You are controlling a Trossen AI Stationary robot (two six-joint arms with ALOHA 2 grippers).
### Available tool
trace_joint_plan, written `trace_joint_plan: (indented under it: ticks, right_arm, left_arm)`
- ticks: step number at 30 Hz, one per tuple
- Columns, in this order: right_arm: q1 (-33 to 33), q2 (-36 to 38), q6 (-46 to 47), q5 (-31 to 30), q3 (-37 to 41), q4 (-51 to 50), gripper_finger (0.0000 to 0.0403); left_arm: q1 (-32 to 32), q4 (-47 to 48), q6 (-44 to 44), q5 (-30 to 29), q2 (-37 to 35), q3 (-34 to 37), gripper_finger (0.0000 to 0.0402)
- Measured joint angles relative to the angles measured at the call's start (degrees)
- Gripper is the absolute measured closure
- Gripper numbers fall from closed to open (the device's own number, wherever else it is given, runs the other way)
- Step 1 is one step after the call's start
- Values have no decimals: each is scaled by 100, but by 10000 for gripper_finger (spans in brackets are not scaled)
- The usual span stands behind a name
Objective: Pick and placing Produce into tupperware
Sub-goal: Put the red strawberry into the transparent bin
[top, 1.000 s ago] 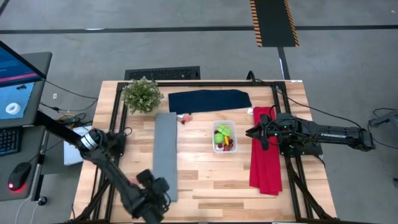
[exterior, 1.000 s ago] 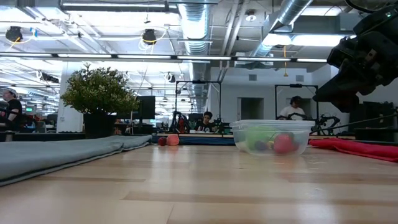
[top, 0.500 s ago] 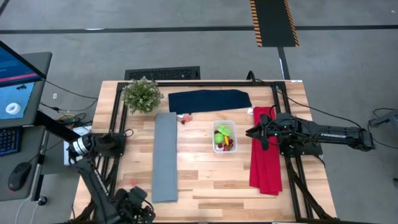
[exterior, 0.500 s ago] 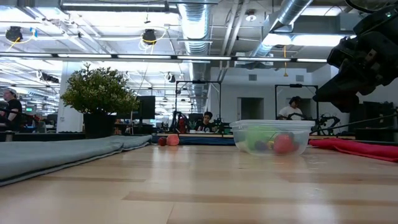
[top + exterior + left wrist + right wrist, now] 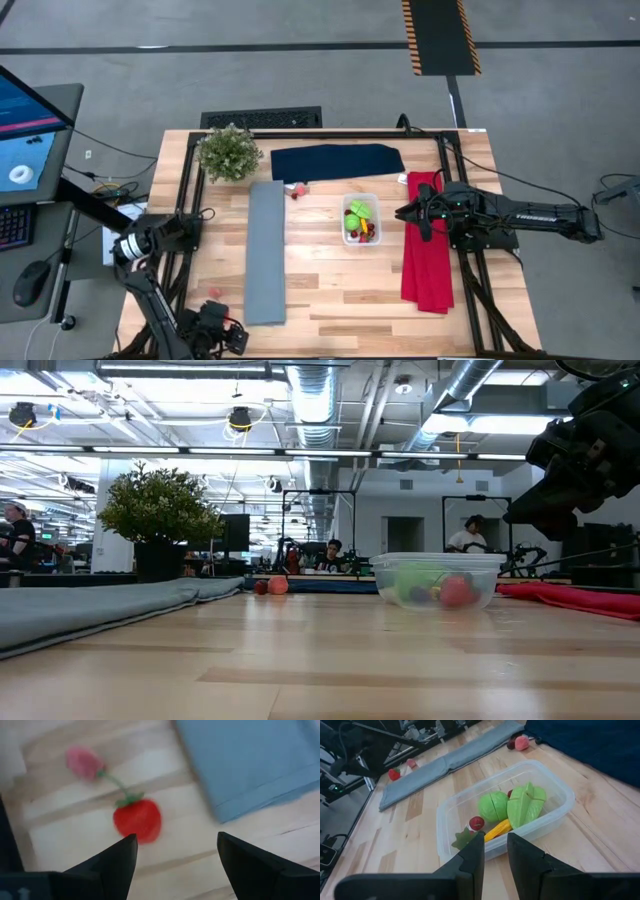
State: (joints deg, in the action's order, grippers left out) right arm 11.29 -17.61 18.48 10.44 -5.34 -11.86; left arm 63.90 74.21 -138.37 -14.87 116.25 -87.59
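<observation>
Left wrist view: left gripper (image 5: pixel 172 852) released, red strawberry (image 5: pixel 137 820) on table just ahead betw. its tips.

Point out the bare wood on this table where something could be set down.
Widest bare patch: between the grey cloth and red cloth, in front of the tupperware. A narrow strip lies left of the grey cloth; the left pincer and strawberries crowd its near end. The back edge is crowded.

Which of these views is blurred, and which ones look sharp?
Left wrist view: the red strawberry and grey cloth are smeared and soft. Right wrist view: the tupperware and its produce are crisp. Low view: the far room is glary under ceiling lights.
</observation>
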Motion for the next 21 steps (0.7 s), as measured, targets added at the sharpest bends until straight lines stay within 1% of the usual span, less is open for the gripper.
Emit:
trace_joint_plan:
  ticks: [3,7,9,13,16,21]
  right_arm:
    - [0,-1,2,-2,0,-6,295]
    - [0,0,1,-1,0,-7,295]
    - [0,-2,1,-2,0,-6,295]
    - [0,-2,2,0,0,-7,295]
    - [0,-2,0,-1,0,-7,295]
    - [0,-1,2,-2,0,-7,295]
  left_arm:
    - [-14,-79,-67,249,150,10,136]
    - [-36,-230,-33,302,278,26,136]
    - [-40,-189,-36,270,286,24,136]
    - [-36,34,-37,373,297,22,136]
    - [-35,110,-39,562,297,22,136]
    - [-66,190,-49,604,297,74,136]
